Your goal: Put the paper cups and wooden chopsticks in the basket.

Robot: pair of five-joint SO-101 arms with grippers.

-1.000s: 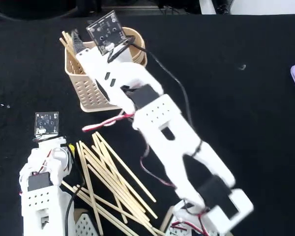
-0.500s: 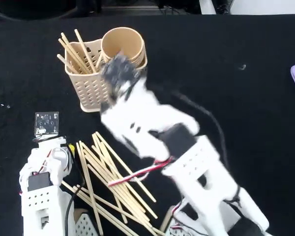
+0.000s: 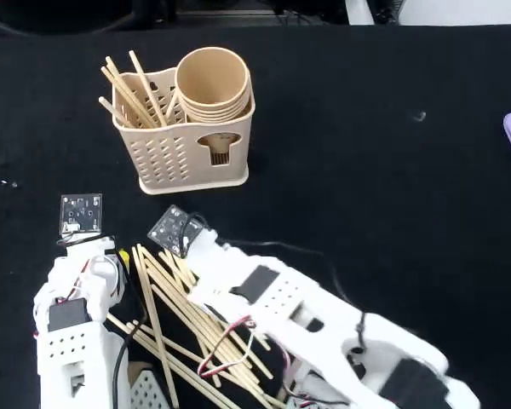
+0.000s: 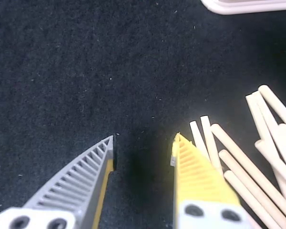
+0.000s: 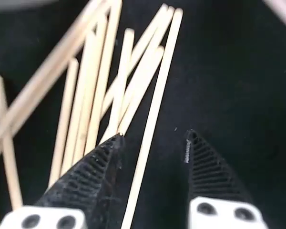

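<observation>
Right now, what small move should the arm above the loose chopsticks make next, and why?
Probably lower the right gripper and close its fingers: they are open, with one chopstick lying between them on the table.

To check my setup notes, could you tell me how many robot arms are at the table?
2: left arm at the near-left edge; right arm over the loose chopsticks.

The basket holds stacked paper cups and some chopsticks, while loose chopsticks lie on the black table.
</observation>
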